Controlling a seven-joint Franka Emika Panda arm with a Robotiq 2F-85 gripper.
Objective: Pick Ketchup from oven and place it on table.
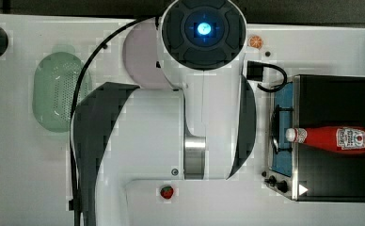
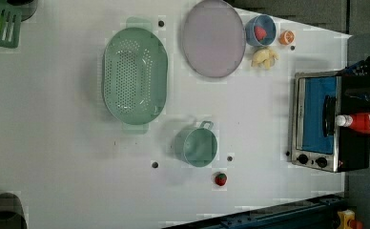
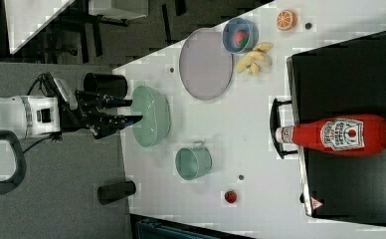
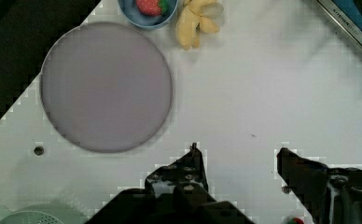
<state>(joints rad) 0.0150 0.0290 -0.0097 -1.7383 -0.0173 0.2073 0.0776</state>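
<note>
The end effector (image 4: 237,156) hangs above the white bench (image 4: 244,88) with its two dark fingers (image 4: 188,172) set well apart and nothing between them; it has hold of no object. Directly before it in the wrist view lies bare bench surface, and just beyond that a round grey plate (image 4: 107,86). Past the plate sit a small blue bowl (image 4: 147,10) holding a strawberry, and beside the bowl a bunch of pale yellow bananas (image 4: 194,21). A corner of the oven (image 4: 351,28) shows at the edge of the wrist view, further off than the plate. In the right view the end effector (image 3: 126,110) points straight down, high above the middle of the bench, well away from the green colander (image 3: 152,115), with a green cup (image 3: 193,163) and a loose strawberry (image 3: 231,196) lying on the bench below and to one side of it. The ketchup (image 3: 337,134) lies on its side on the oven's black top, its white cap pointing over the door handle towards the end effector; the bottle is well apart from the end effector, across part of the bench. In the top view the ketchup (image 1: 333,139) lies across the oven (image 1: 333,94) roof, apparently nearer the knob end, while the arm's white body hides the bench beneath it.
</note>
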